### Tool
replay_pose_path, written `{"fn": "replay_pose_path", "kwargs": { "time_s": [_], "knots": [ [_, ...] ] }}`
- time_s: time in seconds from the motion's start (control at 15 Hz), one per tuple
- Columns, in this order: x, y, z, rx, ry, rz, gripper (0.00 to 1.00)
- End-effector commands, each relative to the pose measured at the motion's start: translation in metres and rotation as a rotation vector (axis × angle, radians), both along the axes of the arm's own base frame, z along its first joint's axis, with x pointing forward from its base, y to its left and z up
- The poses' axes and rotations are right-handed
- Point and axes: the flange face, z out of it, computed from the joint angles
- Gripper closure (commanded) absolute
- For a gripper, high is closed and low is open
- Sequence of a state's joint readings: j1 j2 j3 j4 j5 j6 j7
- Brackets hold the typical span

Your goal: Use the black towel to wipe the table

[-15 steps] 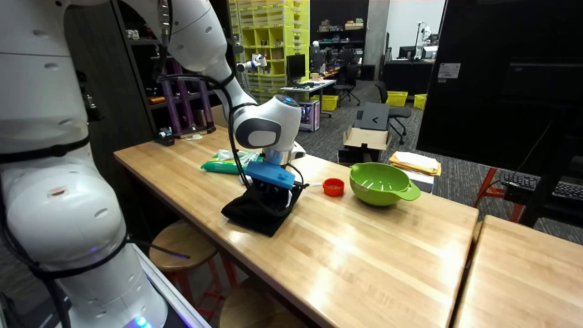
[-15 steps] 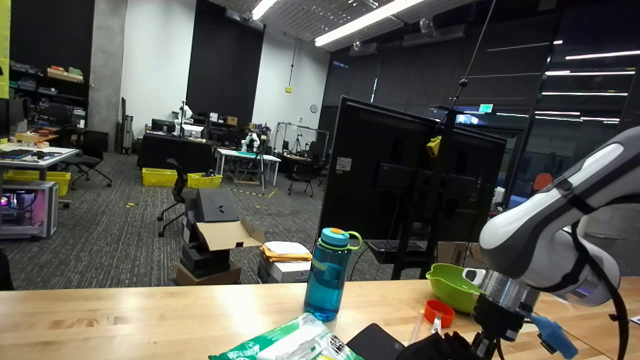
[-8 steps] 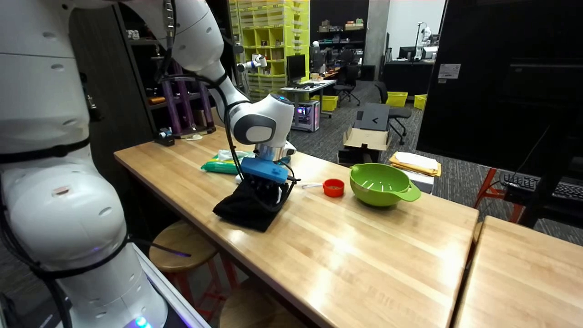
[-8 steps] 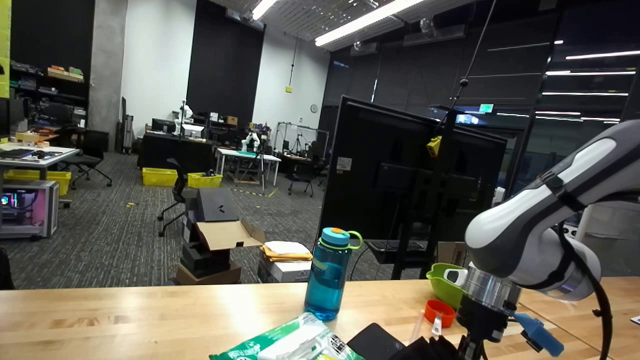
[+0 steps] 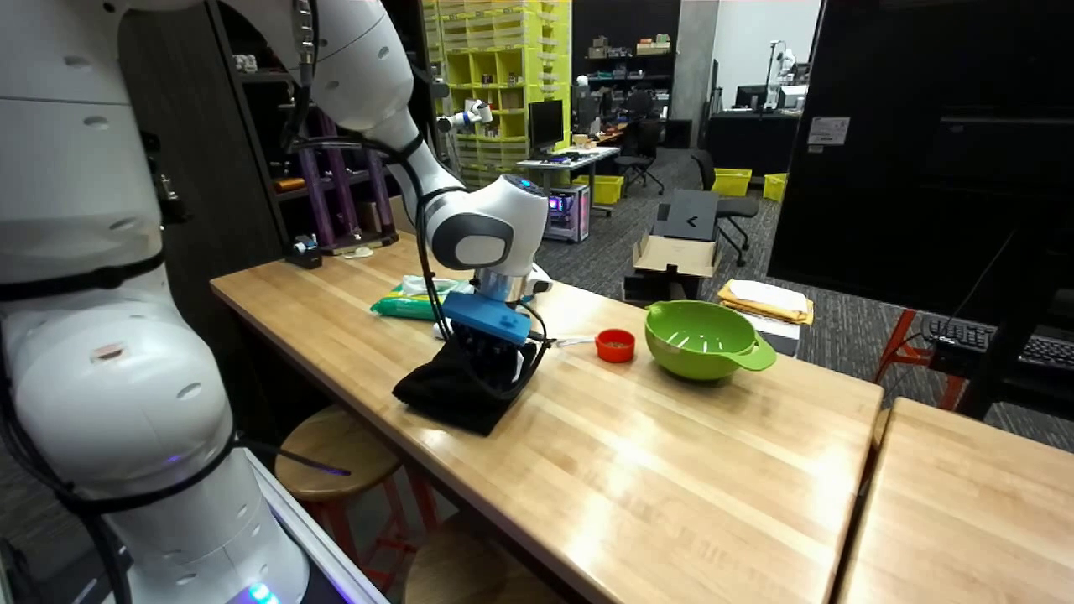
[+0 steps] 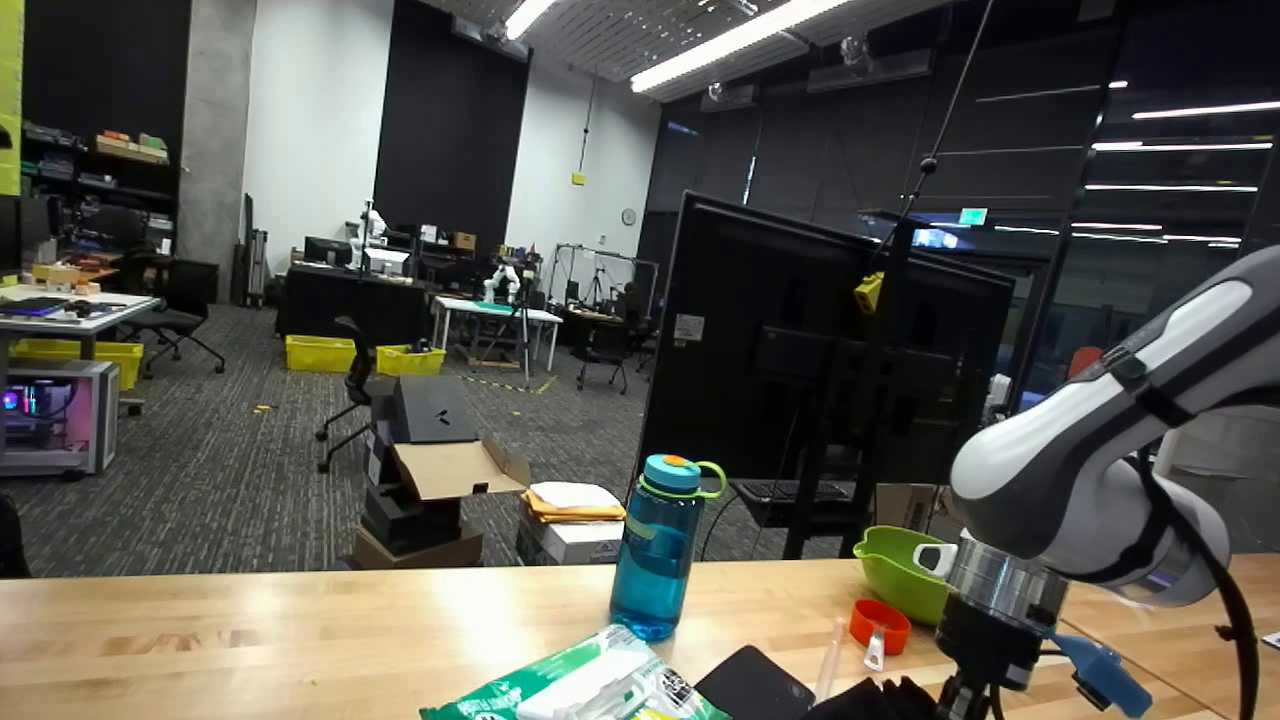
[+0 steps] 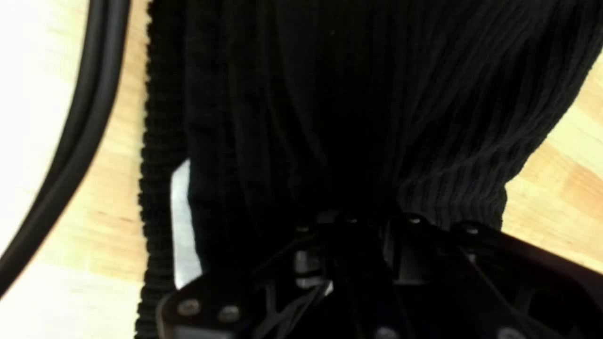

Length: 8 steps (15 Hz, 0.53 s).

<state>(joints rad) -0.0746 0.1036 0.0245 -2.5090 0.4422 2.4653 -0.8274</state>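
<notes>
The black towel [image 5: 449,393] lies bunched on the light wooden table [image 5: 654,470], near its front edge. My gripper [image 5: 495,356] is above it, pointing down, its fingers sunk in the cloth. In an exterior view only the towel's top [image 6: 868,703] shows at the bottom edge, against the gripper [image 6: 955,700]. In the wrist view the ribbed towel [image 7: 282,94] fills most of the picture. Its folds gather into the jaws [image 7: 360,221], which are shut on it. The fingertips are dark and partly hidden by cloth. A white piece [image 7: 183,226] shows at the towel's side.
A red cup [image 5: 615,346] and a green bowl [image 5: 696,331] stand right of the towel. A green packet [image 5: 411,302] lies behind it. A blue bottle [image 6: 657,560] and a dark flat square [image 6: 752,685] are near the packet [image 6: 590,680]. An adjoining table [image 5: 973,503] stands at right.
The gripper and towel moved a little toward the green packet's side, away from the bowl, then slightly back. The towel moves along with the gripper. The other objects stay in place.
</notes>
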Motion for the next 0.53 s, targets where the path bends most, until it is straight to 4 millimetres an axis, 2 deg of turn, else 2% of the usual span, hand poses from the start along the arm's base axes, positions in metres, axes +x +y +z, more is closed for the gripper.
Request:
{"fn": "replay_pose_path", "kwargs": {
  "time_s": [0.0, 0.47],
  "knots": [
    [-0.034, -0.034, -0.017, -0.032, 0.047, -0.083, 0.97],
    [-0.068, -0.102, -0.012, -0.042, 0.038, -0.25, 0.97]
  ]
}}
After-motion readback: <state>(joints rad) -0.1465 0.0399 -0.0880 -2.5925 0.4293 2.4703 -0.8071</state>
